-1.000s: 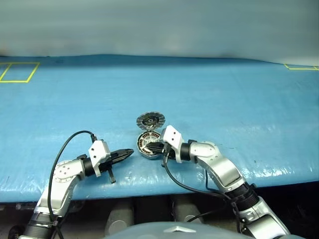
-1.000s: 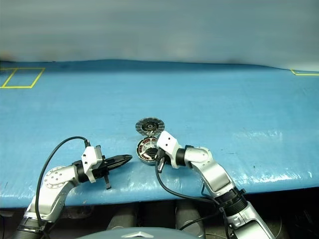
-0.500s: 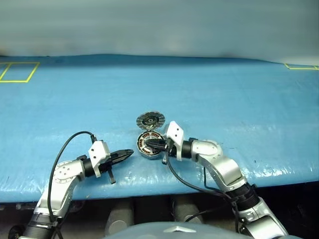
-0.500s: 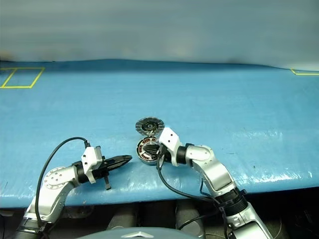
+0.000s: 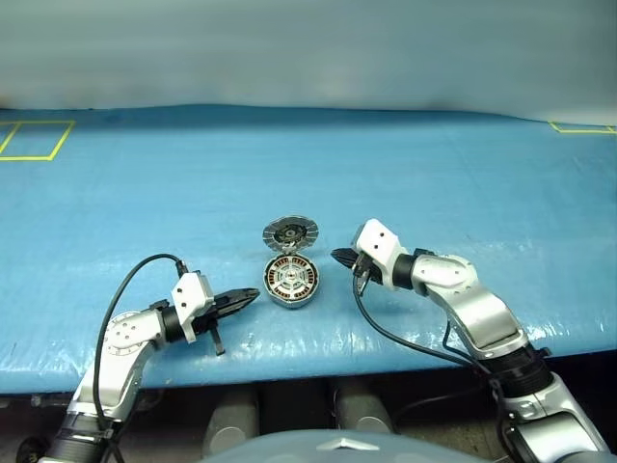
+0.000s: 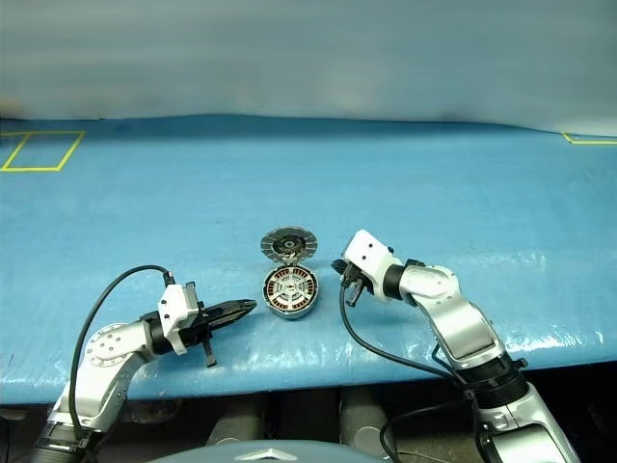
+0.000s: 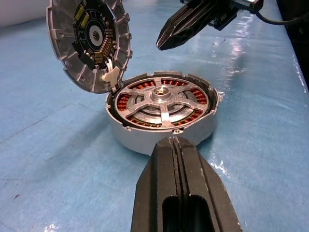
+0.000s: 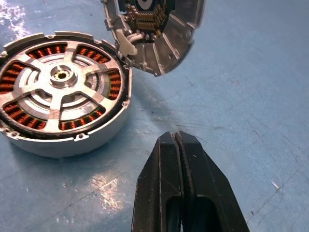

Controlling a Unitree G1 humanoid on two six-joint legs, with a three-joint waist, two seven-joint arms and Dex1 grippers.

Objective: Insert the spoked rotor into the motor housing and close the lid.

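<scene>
A blue sheet [image 5: 434, 183] covers the table, wrinkled and glossy near its front edge. Yellow tape outlines [image 5: 37, 140] mark its far left corner, and another tape corner [image 5: 581, 129] sits far right.

The upright lid [image 8: 154, 34] is cut off by the right wrist view's edge, its far part unseen.

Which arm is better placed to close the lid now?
Probably the right. Its end effector hangs shut beside the lid, which stands open at the far edge of the motor housing. The left end effector is on the near side, farther from the lid.
</scene>
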